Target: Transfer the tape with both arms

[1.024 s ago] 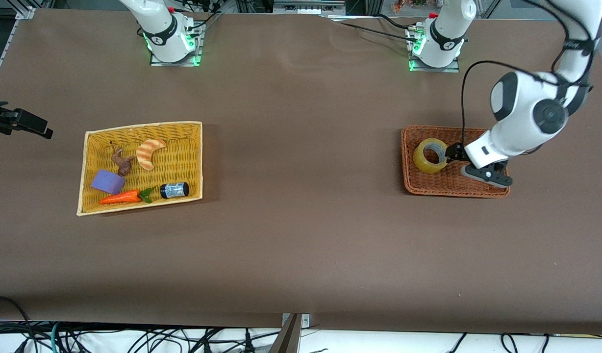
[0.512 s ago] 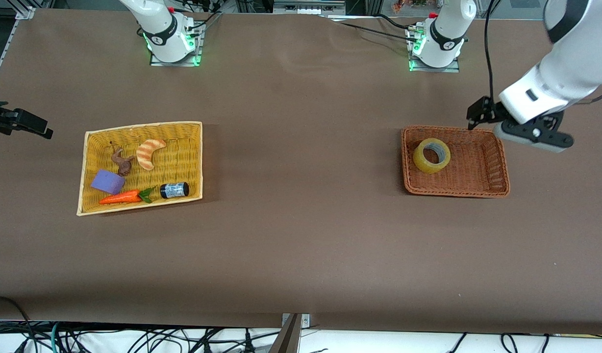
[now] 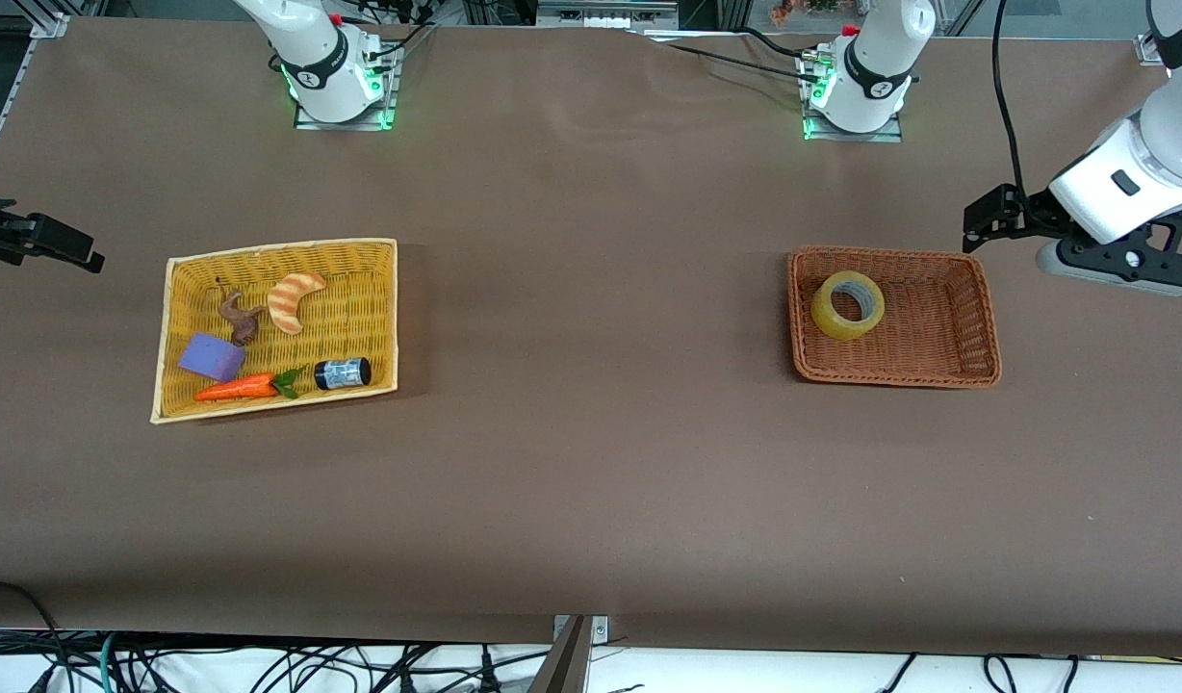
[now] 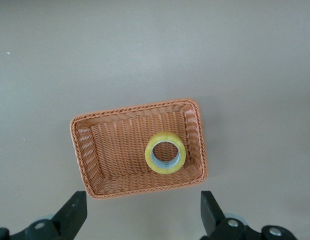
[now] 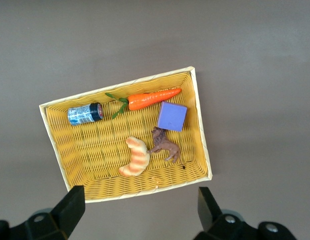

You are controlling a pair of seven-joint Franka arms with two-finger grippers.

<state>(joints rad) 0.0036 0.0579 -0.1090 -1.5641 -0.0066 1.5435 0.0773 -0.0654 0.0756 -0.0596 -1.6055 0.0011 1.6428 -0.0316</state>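
Tape (image 3: 847, 305) rests in the brown basket (image 3: 981, 327), at the end toward the yellow basket (image 3: 379, 289), lying flat on the floor of it, its hole facing upward; a ring has no long axis. Left gripper (image 3: 981, 219), jaws apart and empty, hangs over bare table just beside the brown basket. Right gripper (image 3: 66, 252), likewise open, waits over the table's end, well apart from it.

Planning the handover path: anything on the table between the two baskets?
Nothing: the front view shows only bare brown table between the yellow basket and the brown basket holding the tape.
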